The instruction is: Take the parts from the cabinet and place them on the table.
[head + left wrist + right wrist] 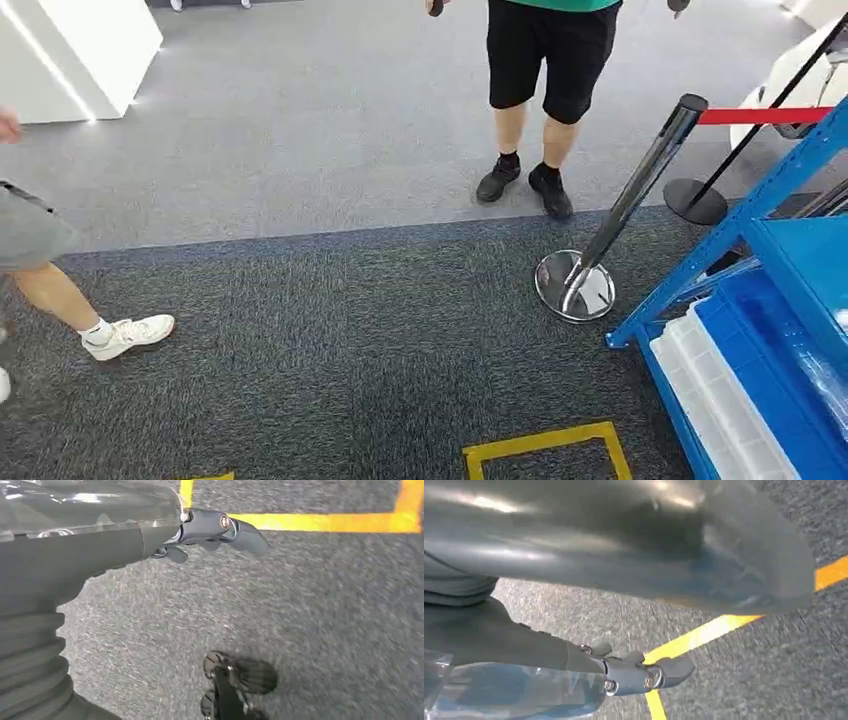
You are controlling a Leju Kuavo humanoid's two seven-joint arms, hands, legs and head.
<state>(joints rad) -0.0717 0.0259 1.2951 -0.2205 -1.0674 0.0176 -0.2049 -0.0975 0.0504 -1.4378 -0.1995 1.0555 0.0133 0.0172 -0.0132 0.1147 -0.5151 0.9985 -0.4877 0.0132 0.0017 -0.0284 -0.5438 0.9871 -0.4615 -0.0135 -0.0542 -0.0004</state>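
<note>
Clear glossy plastic, the hand's own cover, lay along the robot's left hand (150, 540) as the arm hung over the dark grey carpet (325, 620). That hand was open and empty. The same kind of clear plastic cover (509, 692) sat on the right hand (574, 645), under the thick grey thumb (624, 545). That hand was empty too. Both hands hung low above yellow floor tape (704, 635), which marked out a square (545, 445) on the carpet in front of the robot. To the robot's right stood a blue metal shelving rack (770, 190), tilted in the view. On its lower level a blue plastic crate (770, 350) sat just beside a white divided tray (715, 400). Near the rack's corner a chrome barrier post (640, 185) leaned up from its round base, with a red belt (765, 116) running off from its top. Beyond it a person in black shorts and black shoes (550, 60) stood on the paler carpet. At the left edge another person's bare leg ended in a white sneaker (130, 335). A white angular block (70, 50) stood in the far left corner.
</note>
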